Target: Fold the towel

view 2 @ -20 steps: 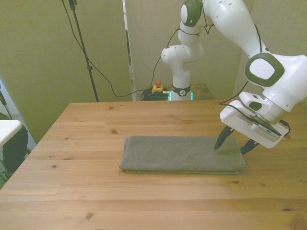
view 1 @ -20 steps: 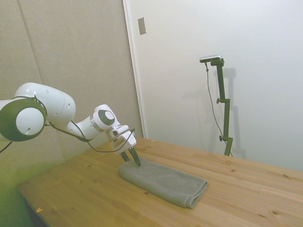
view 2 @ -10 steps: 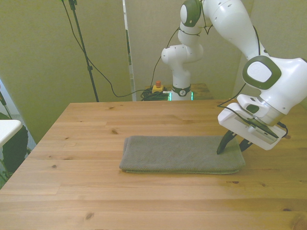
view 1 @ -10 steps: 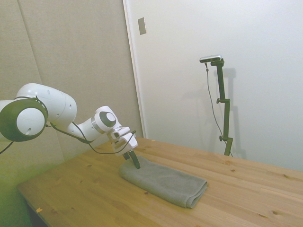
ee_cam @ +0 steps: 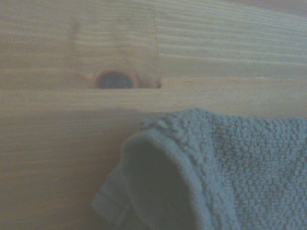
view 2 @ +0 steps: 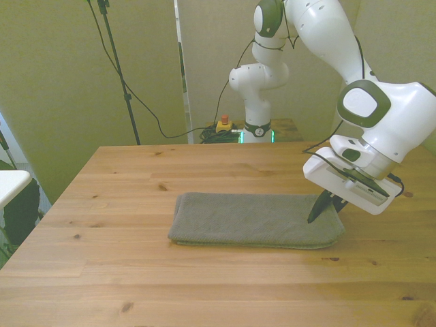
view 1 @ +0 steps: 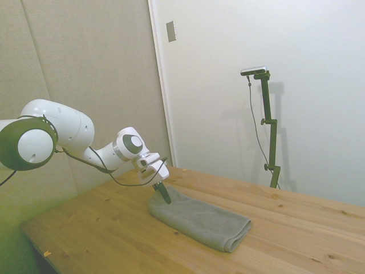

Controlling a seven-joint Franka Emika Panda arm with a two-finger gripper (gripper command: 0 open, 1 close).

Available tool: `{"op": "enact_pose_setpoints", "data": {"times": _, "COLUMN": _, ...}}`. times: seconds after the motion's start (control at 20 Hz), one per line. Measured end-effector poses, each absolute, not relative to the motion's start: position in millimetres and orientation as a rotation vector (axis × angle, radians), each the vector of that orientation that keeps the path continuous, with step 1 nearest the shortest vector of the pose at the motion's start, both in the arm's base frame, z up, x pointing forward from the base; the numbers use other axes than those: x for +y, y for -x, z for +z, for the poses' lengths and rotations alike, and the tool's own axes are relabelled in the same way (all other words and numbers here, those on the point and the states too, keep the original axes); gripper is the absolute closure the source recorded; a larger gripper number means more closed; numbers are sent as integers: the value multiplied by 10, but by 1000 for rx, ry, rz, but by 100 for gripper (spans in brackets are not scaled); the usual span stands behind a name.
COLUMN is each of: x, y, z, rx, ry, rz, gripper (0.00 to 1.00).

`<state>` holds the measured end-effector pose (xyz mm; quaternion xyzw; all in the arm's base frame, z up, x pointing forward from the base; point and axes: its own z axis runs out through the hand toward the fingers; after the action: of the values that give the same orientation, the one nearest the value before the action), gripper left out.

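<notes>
As the towel point(view 2: 255, 220) lies lengthwise on the desk point(view 2: 136, 272), its end at the front view's right is seen clenched between the fingers point(view 2: 317, 208). All layers should be lifted together and carried squarely over the opposite end.

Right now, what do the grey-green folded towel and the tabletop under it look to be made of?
The grey-green folded towel: looks like terry cloth, matte; the wrist view shows a nubby looped weave and a smoother hemmed edge.

The wooden tabletop: looks like jointed wood planks, pale and light-toned, with a slight satin sheen; long grain lines, plank seams and dark knots show. Solid wood or veneer cannot be told.
</notes>
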<state>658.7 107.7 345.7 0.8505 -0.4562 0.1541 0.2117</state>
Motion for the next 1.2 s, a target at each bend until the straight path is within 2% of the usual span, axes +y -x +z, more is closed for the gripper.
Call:
{"op": "enact_pose_setpoints", "data": {"times": 0.3, "x": 673, "y": -6521, "z": 3905, "rx": -1376, "ry": -2368, "rz": 467, "gripper": 100}}
{"op": "enact_pose_setpoints", "data": {"times": 0.75, "x": -384, "y": -6342, "z": 4333, "rx": -1544, "ry": -2403, "rz": 465, "gripper": 100}}
{"op": "enact_pose_setpoints", "data": {"times": 1.2, "x": -933, "y": -6089, "z": 4641, "rx": -1638, "ry": -2420, "rz": 493, "gripper": 100}}
